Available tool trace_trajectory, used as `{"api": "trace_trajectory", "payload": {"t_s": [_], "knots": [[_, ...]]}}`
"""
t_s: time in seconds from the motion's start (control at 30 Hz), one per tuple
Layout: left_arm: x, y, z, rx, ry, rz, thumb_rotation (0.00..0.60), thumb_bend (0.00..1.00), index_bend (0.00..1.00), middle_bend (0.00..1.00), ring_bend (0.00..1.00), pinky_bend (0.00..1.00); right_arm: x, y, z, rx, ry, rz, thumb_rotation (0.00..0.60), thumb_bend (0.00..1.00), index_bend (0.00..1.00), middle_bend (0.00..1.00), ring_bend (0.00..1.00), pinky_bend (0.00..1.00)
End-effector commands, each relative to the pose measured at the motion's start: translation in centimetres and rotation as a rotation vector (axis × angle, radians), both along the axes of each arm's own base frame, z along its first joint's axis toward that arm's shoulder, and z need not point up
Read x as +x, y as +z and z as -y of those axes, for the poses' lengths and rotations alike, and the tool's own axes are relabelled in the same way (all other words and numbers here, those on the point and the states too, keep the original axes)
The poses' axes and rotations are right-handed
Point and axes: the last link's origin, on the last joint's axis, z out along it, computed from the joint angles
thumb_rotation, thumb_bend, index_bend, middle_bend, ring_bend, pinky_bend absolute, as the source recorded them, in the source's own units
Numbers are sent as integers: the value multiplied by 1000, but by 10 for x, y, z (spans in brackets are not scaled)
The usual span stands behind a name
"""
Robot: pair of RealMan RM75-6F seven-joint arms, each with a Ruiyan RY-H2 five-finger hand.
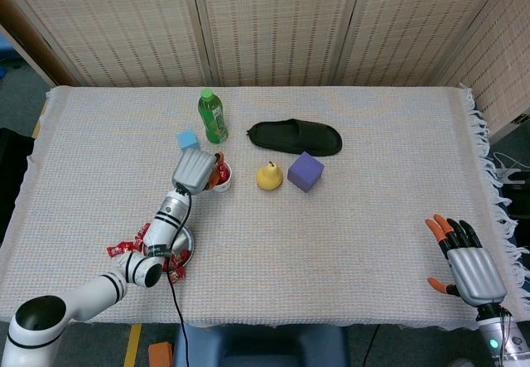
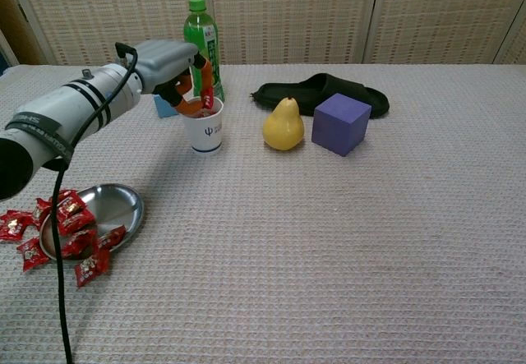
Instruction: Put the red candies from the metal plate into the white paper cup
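We're at the drop step: our left hand hangs right over the white paper cup, fingertips pinching a red candy just above the rim. Next, we'd judge: let go w/ fingers over the mouth, then go back for more. Remaining red candies lie on and around the metal plate, well apart from that hand. Right hand rests spread, holding nothing.

1. Metal plate: one.
2. White paper cup: one.
3. Green bottle: one.
4. Pear: one.
5. Cubes: two, purple cube and blue cube.
6. Black slipper: one.
7. Loose red candies: exact number indeterminate.
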Motion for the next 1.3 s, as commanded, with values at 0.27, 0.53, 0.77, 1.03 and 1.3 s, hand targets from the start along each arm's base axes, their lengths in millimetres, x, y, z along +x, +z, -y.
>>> {"api": "trace_trajectory", "payload": {"t_s": [0.27,0.53,0.77,1.03,1.3], "knots": [[-5,5,12,5,-21,-3,600,383,256,921,942,1000,2,0,-4,5,15,5,600,47,0,0,0,0],[-1,24,79,-37,-137,63,600,385,237,923,942,1000,8,1,-13,19,58,13,600,47,0,0,0,0],[-36,40,169,-137,-137,75,600,383,259,931,942,1000,11,2,-21,38,98,23,600,47,0,0,0,0],[-92,39,249,-239,-47,74,600,388,277,934,942,1000,18,-5,-28,83,147,22,600,47,0,0,0,0],[-114,29,274,-257,-11,69,600,385,275,934,943,1000,21,-9,-34,105,174,14,600,46,0,0,0,0]]}}
